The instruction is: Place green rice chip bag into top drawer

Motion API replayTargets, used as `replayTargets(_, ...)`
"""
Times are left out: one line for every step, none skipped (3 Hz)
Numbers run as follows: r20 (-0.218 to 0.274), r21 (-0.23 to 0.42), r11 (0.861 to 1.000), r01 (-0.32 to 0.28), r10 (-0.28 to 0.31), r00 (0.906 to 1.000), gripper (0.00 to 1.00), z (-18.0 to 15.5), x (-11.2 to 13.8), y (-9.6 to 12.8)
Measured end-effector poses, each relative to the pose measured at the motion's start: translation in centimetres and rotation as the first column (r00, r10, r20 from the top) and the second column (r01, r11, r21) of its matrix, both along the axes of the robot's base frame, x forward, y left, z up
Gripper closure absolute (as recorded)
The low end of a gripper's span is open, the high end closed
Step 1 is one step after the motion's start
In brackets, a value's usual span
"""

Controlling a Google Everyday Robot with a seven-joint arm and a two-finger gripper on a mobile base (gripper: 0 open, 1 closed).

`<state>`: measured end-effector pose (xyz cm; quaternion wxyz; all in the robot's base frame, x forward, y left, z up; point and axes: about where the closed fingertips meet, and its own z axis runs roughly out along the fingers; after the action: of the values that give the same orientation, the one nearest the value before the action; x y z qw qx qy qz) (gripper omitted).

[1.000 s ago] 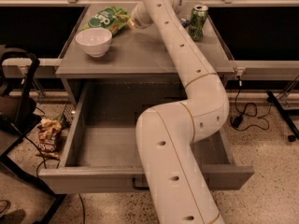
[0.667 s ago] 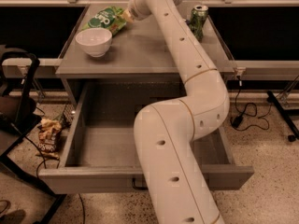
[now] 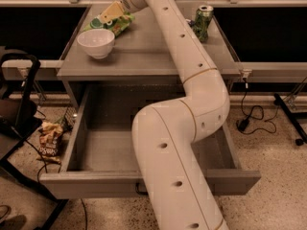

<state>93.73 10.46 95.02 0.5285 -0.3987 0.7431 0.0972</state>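
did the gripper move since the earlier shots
Yes, the gripper has shifted left, away from the green can, and is now over the green rice chip bag.

bright green bag [image 3: 122, 25], white bowl [image 3: 96, 42], grey drawer [image 3: 76, 186], tan jaws at bag

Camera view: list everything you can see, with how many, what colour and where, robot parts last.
chip bag: one, green, back left of the cabinet top
bowl: one, white, on the cabinet top in front of the chip bag
can: one, green, upright, back right of the cabinet top
cabinet: one, grey
top drawer: one, grey, pulled open under the cabinet top
snack bag: one, brown and orange, on the floor left of the drawer
cables: several, black, on the floor at right
arm: one, white, reaching over the open drawer
gripper: one, tan, at the chip bag
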Motion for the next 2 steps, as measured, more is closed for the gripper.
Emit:
replayTargets(-0.075,0.09,0.995,0.047,-0.04,0.9964,0.0,0.27,-0.18,2.25)
replayTargets(-0.088,0.096,0.994,0.055,-0.047,0.995,0.0,0.03,-0.17,2.47)
